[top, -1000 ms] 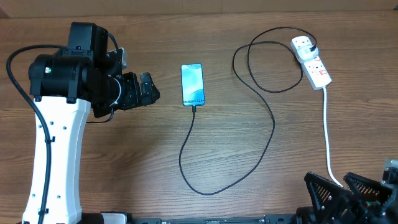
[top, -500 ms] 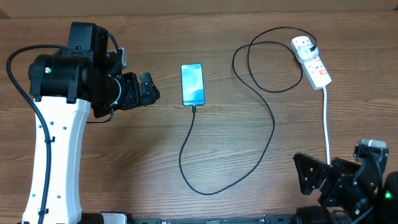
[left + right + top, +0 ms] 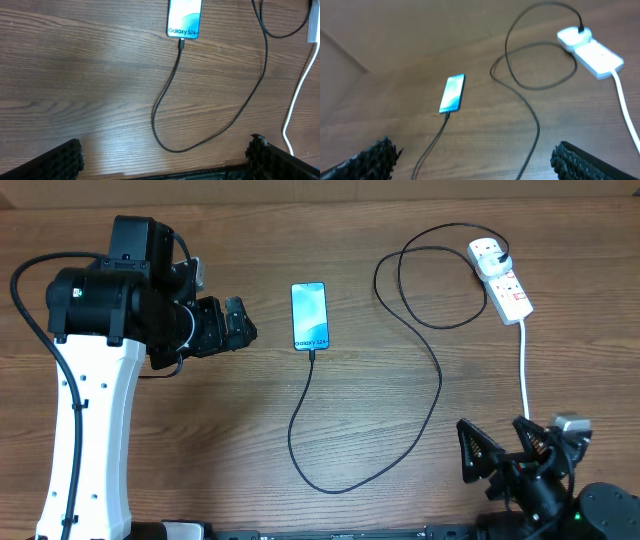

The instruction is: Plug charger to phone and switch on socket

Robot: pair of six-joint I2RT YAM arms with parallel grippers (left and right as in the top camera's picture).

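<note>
Brown wood-grain table (image 3: 180, 450) carries everything in view. The one thing here that holds another is the socket (image 3: 503, 280), a white strip lying at the far right of the table, with a white plug (image 3: 503, 258) seated in its far outlet; small red marks show on the strip, but I cannot tell which way the switches are set. From that plug the charger (image 3: 440, 385) runs as a thin black cable, curls in two loose loops just beside the strip, sweeps toward the near edge in a wide bend and comes back up to the phone (image 3: 309, 316), where its small tip sits in the port on the near end. The phone lies flat near the middle of the table, its blue-teal screen up, with "Galaxy S24" readable in the left wrist view. A thick white cord (image 3: 526, 380) leaves the strip's near end and runs toward the front edge, passing close to the right gripper (image 3: 494, 436), which hangs at the front right with its fingers spread wide and nothing between them. The left gripper (image 3: 243, 322) is to the left of the phone and apart from it, also fully spread and empty, on a white-and-black left arm (image 3: 85, 430). Beyond the far edge a paler tan strip (image 3: 300, 188) shows.
</note>
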